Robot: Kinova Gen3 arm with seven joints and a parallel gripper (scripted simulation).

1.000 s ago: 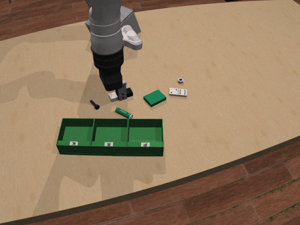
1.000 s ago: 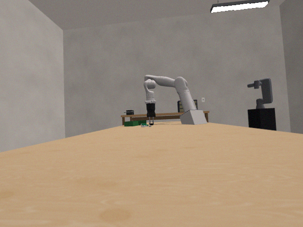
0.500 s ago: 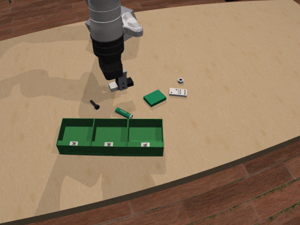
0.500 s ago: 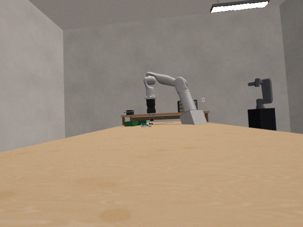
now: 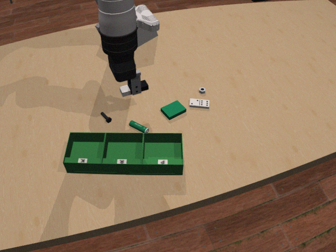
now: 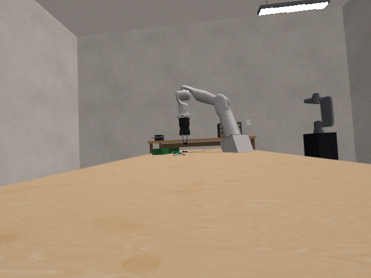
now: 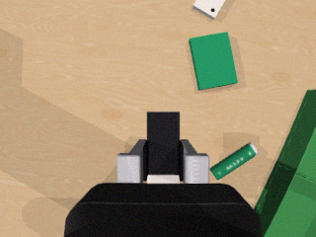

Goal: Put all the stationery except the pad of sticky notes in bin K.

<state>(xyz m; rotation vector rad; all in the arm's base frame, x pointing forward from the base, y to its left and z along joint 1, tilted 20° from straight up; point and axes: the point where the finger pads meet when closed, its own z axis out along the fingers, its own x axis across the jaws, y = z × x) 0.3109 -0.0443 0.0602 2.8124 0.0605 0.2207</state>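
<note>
Eraser picked up, not in the bin yet.
The claw (image 5: pixel 134 89) is squeezed on a black-and-white eraser (image 5: pixel 125 90), up in the air at about 1 o'clock from bin K (image 5: pixel 71 140). Bin K looks bare inside. The green sticky notes (image 5: pixel 172 109) stay put.

A lab: bare grey walls (image 6: pixel 126 75), second robot arm (image 6: pixel 323 112) on pedestal.
</note>
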